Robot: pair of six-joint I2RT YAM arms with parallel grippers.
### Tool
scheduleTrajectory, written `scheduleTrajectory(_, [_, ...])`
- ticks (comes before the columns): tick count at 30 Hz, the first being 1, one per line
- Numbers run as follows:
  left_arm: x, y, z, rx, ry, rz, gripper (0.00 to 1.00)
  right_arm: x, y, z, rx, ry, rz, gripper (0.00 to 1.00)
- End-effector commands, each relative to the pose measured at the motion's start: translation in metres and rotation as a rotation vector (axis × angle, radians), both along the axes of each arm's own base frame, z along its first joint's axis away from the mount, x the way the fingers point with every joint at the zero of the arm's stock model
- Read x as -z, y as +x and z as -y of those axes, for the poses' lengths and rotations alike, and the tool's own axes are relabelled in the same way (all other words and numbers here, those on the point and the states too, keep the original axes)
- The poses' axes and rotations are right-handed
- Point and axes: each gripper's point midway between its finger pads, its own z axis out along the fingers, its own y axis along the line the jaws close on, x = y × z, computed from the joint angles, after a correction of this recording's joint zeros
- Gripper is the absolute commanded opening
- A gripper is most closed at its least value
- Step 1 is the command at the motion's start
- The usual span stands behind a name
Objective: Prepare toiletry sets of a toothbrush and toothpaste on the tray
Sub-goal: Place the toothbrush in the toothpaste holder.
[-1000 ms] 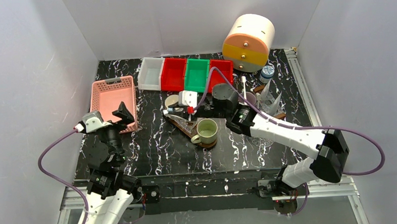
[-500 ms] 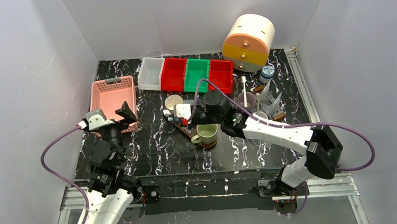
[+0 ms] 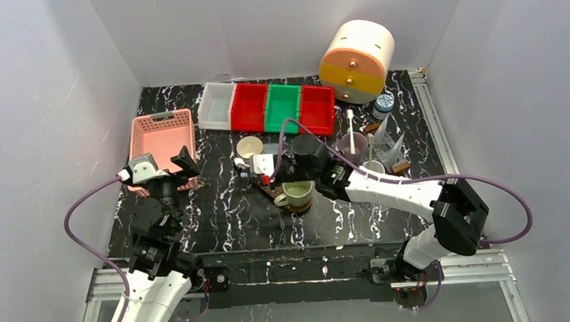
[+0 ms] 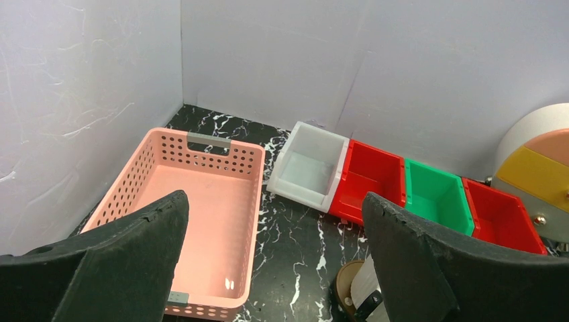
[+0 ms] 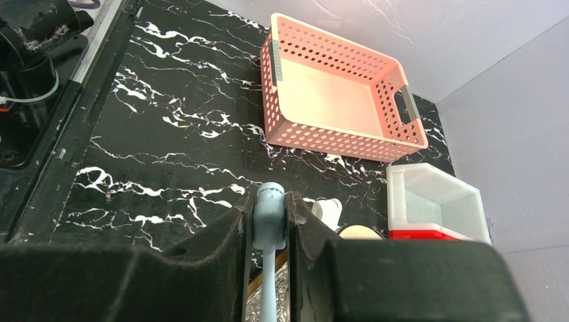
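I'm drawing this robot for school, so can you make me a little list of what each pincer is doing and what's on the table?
left pincer: open wide, holding nothing, by the near end of the basket
right pincer: shut on a slim pale-blue handle, probably a toothbrush
pink basket: left side of the table, nothing inside
row of bins: white, red, green, red, along the back
green mug: middle of the table, right by the right pincer
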Motion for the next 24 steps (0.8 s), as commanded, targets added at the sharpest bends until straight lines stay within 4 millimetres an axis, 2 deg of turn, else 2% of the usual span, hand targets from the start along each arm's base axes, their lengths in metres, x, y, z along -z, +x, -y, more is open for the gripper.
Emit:
scheduleTrajectory(1, [-0.001,0.003,0.0,-0.002,0.007,0.012,0.98,-0.001,0.002,-0.005,-0.009,0.042,0.057,0.01])
scheduleTrajectory(24, [0.003,0.007,0.007,0.03,0.028,0.001,0.98,0.011,0.026,0.005,0.077,0.113,0.056,0.01])
